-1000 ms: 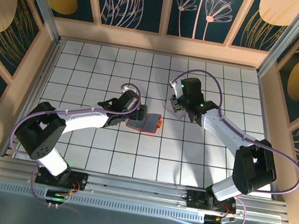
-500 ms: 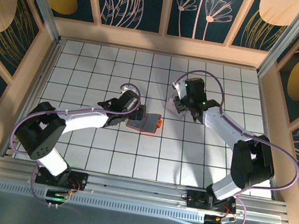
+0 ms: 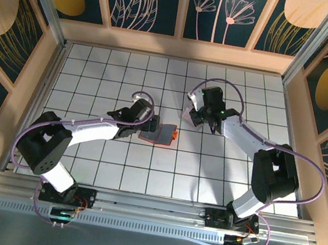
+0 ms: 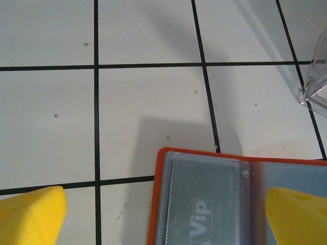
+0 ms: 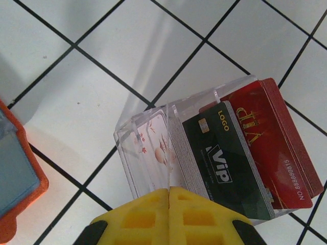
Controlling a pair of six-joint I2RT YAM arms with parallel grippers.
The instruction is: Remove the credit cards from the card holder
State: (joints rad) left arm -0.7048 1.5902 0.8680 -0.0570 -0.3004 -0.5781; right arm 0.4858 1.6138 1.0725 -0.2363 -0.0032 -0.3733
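We find the open card holder (image 4: pixel 204 204) just beneath our spread left end effector (image 4: pixel 163 217), the nearer one; our right end effector (image 5: pixel 169 201) is closed.

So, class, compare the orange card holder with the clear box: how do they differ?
The card holder is flat with an orange rim; the box is clear and taller. The card holder shows one card behind a sleeve; the box holds a thick stack. Both carry cards marked VIP.

The orange-rimmed card holder (image 3: pixel 160 134) lies open flat, a Vip card (image 4: pixel 204 204) sleeved inside.
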